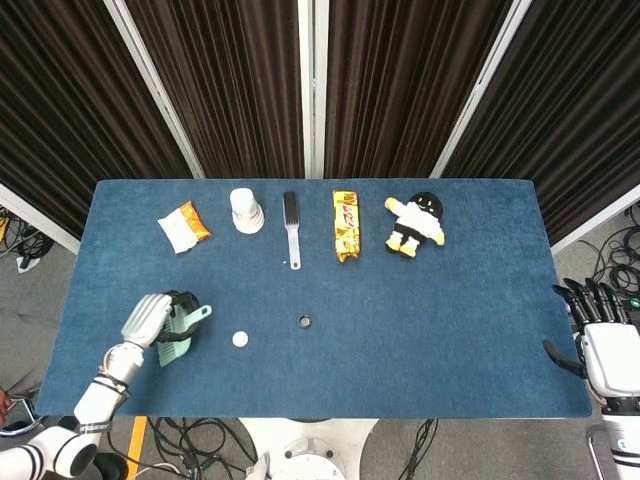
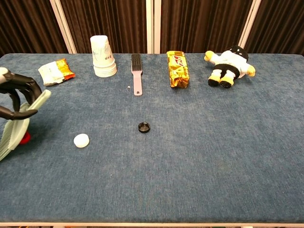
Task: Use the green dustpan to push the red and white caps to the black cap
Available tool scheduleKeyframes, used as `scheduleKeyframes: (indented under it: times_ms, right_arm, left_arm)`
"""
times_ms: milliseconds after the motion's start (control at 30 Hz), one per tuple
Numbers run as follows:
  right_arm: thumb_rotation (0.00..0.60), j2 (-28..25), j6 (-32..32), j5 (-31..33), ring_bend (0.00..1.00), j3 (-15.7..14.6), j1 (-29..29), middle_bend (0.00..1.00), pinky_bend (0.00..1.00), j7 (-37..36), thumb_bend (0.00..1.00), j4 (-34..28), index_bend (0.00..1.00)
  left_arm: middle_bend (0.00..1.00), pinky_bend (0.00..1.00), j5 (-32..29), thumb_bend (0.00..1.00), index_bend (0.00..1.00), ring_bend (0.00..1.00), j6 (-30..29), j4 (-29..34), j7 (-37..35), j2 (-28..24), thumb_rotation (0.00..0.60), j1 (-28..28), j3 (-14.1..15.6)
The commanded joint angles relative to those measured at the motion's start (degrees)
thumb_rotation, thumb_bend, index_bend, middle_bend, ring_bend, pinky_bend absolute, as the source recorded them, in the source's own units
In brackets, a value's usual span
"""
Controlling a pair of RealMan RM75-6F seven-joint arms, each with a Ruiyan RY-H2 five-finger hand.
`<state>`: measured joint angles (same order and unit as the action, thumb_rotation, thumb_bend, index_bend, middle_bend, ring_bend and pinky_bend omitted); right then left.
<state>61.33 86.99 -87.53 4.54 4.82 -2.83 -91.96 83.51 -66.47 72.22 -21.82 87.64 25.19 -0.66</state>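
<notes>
One green dustpan (image 2: 19, 124), pale mint with a ribbed blade, sits at the table's (image 2: 199, 180) eight o'clock edge, its blade down on the cloth. The left hand (image 1: 148, 318) grips its handle, dark fingers (image 2: 21, 85) curled round. One red cap (image 2: 25, 137) peeks from beside the blade; one white cap (image 2: 81, 140) lies near at three o'clock, one black cap (image 2: 144, 127) beyond. The right hand (image 1: 600, 335) hangs off the table's four o'clock corner, fingers spread, holding nothing.

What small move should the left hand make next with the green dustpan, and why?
Probably a short sweep to the right. The left hand holds the green plastic dustpan right against the small red cap, and the round white cap and black ring-shaped cap both lie further right.
</notes>
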Motion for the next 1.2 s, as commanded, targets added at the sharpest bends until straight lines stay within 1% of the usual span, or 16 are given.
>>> scheduleKeyframes:
  times_ms: [33, 367, 667, 767, 1033, 1200]
  right_arm:
    - [0.600, -0.1, 0.1, 0.2, 0.00, 0.0, -0.2, 0.12, 0.00, -0.1, 0.12, 0.1, 0.17]
    - [0.600, 0.1, 0.2, 0.6, 0.00, -0.1, -0.6, 0.12, 0.00, -1.7, 0.12, 1.3, 0.17]
    - [0.600, 0.4, -0.2, 1.2, 0.00, -0.1, -0.8, 0.12, 0.00, -3.4, 0.12, 3.0, 0.17]
    - [0.600, 0.6, -0.4, 1.4, 0.00, 0.0, -0.8, 0.12, 0.00, -4.0, 0.12, 3.6, 0.17]
    - [0.600, 0.9, -1.0, 1.6, 0.00, 0.1, -0.6, 0.12, 0.00, -5.2, 0.12, 4.9, 0.17]
    - [0.600, 0.9, -1.3, 1.8, 0.00, 0.3, -0.4, 0.12, 0.00, -5.8, 0.12, 5.4, 0.17]
  left_arm:
    - [0.57, 0.55, 1.2, 0.38, 0.55, 0.44, 0.5, -0.6, -2.3, 1.4, 0.600, 0.7, -0.1]
    - [0.57, 0.55, 2.7, 0.38, 0.55, 0.44, 3.5, -1.3, -3.5, 5.9, 0.600, 4.9, -2.2]
    - [0.57, 0.56, 0.0, 0.38, 0.55, 0.44, 7.6, 1.0, -1.2, 10.3, 0.600, 8.7, -5.2]
    - [0.57, 0.56, -1.7, 0.38, 0.55, 0.44, 8.8, 1.5, 0.5, 12.0, 0.600, 9.9, -6.8]
    - [0.57, 0.56, -7.5, 0.39, 0.55, 0.44, 11.2, 0.3, 5.8, 17.3, 0.600, 13.7, -12.4]
    - [0.57, 0.56, -10.1, 0.39, 0.55, 0.44, 12.3, -0.1, 6.9, 18.8, 0.600, 15.6, -15.1]
